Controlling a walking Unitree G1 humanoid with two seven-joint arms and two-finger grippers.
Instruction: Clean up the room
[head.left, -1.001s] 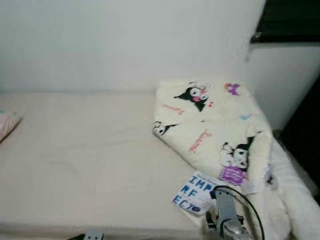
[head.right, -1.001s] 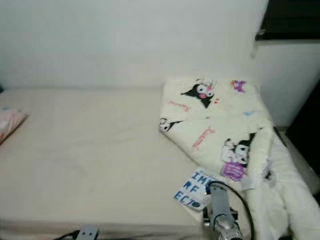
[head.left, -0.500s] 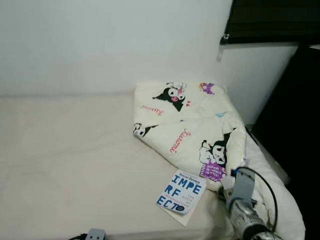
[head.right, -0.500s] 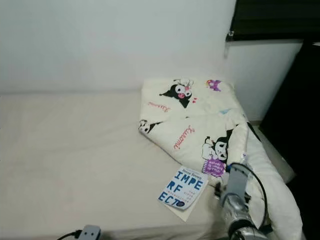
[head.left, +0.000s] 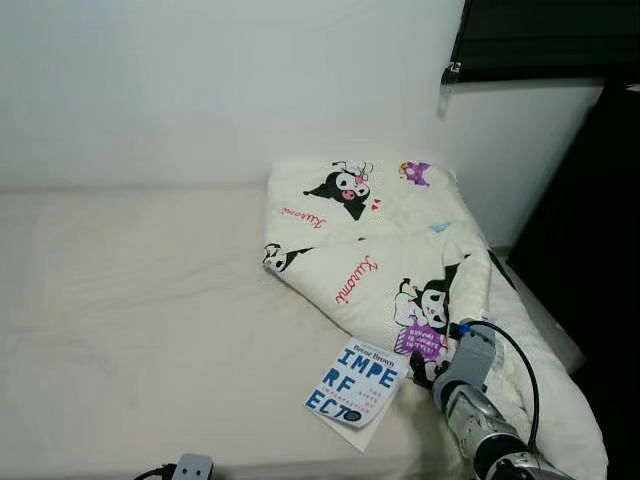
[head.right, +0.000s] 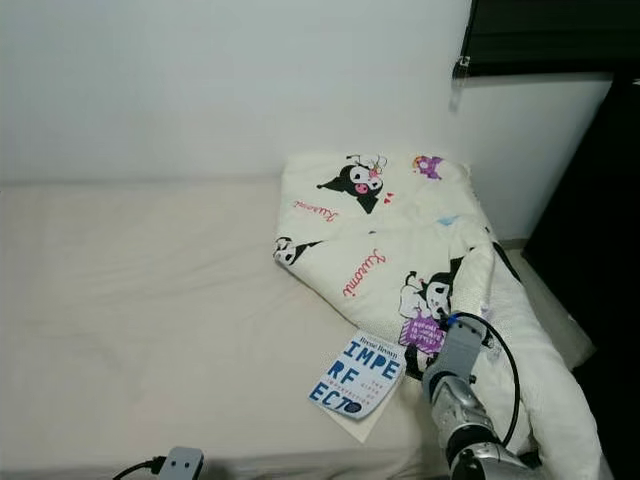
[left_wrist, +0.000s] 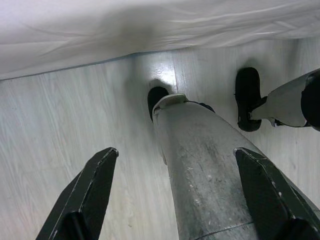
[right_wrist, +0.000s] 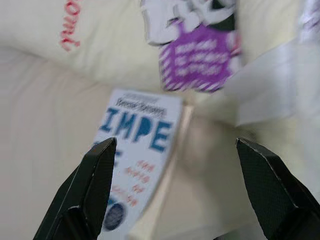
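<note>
A white book (head.left: 356, 383) with blue cover lettering lay flat on the bed (head.left: 150, 300), close to its front edge and toward the right end, its far corner just beside the folded cream blanket (head.left: 390, 250) printed with black cartoon figures. The blanket was heaped against the bed's right end, reaching from the back wall (head.left: 200, 90) down toward the front edge, with a paler fold spilling over the right side.

The right gripper (right_wrist: 175, 195) hovered just right of the book — over the strip of bed between the book's right edge and the blanket — with its two black fingers (right_wrist: 97, 185) spread wide and clasping nothing. In the right wrist view the book sat between the fingertips, nearer one of them, not touched by either.

The left gripper (left_wrist: 175, 200) hung idle beside the bed, fingers released and apart, over a pale wood floor (left_wrist: 60, 125) — the robot's silver leg (left_wrist: 200, 175) stood between them.
</note>
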